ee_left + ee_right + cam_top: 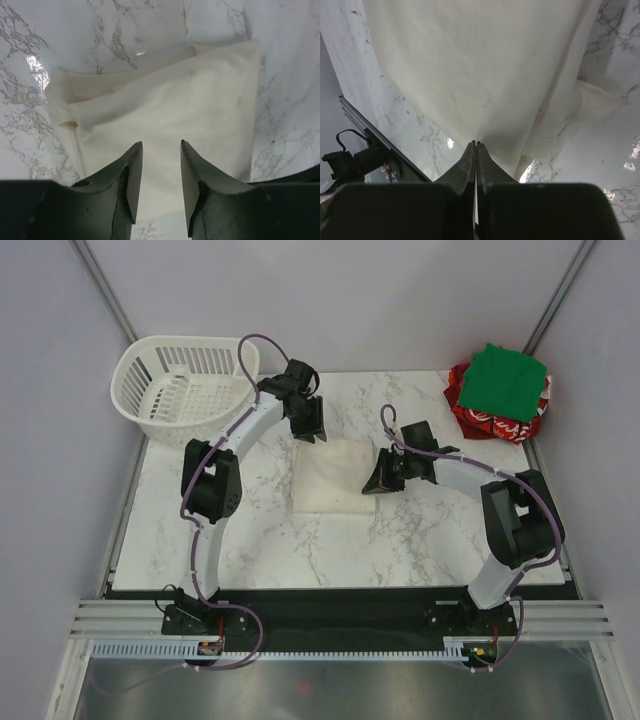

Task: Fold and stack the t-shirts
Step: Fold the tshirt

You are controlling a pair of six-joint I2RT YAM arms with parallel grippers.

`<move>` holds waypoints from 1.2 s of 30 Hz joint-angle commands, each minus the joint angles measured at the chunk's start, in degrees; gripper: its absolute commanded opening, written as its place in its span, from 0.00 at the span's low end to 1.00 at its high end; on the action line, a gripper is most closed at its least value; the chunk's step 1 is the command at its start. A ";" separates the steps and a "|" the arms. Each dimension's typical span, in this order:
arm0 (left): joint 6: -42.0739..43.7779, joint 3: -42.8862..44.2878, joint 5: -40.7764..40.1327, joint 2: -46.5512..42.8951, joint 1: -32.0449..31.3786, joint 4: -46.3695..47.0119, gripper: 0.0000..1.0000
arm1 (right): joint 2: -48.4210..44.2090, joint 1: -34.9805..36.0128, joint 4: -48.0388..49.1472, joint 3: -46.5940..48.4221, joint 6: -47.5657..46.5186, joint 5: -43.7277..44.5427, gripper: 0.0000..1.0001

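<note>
T-shirt (328, 478), cream, pinched by right gripper (475, 146).

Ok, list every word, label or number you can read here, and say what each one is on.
White lettering on the red t-shirt, partly covered by the green t-shirt: too small and blurred to read.
No text shows on the cream t-shirt, the basket or the marble table.
</note>
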 commanded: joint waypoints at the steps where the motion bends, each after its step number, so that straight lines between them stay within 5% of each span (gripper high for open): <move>1: 0.93 2.55 -3.09 4.51 0.52 1.24 0.43 | 0.68 -0.15 3.99 -2.96 -2.22 -1.94 0.00; 15: 3.56 4.75 -5.47 12.51 2.98 1.16 0.41 | -3.26 -0.42 3.47 -14.31 -3.19 1.14 0.00; 24: 6.38 5.02 -6.26 -3.01 1.58 1.07 0.62 | -17.67 -0.15 -10.68 -1.95 -4.42 8.51 0.10; 29: 3.75 -6.82 -7.58 -15.15 -0.36 1.51 0.59 | -12.96 -0.15 -11.21 8.26 -4.77 8.35 0.13; 36: -2.49 -33.54 -7.67 -26.06 -6.50 12.13 0.55 | 9.25 -0.42 -11.04 28.19 -6.70 7.38 0.10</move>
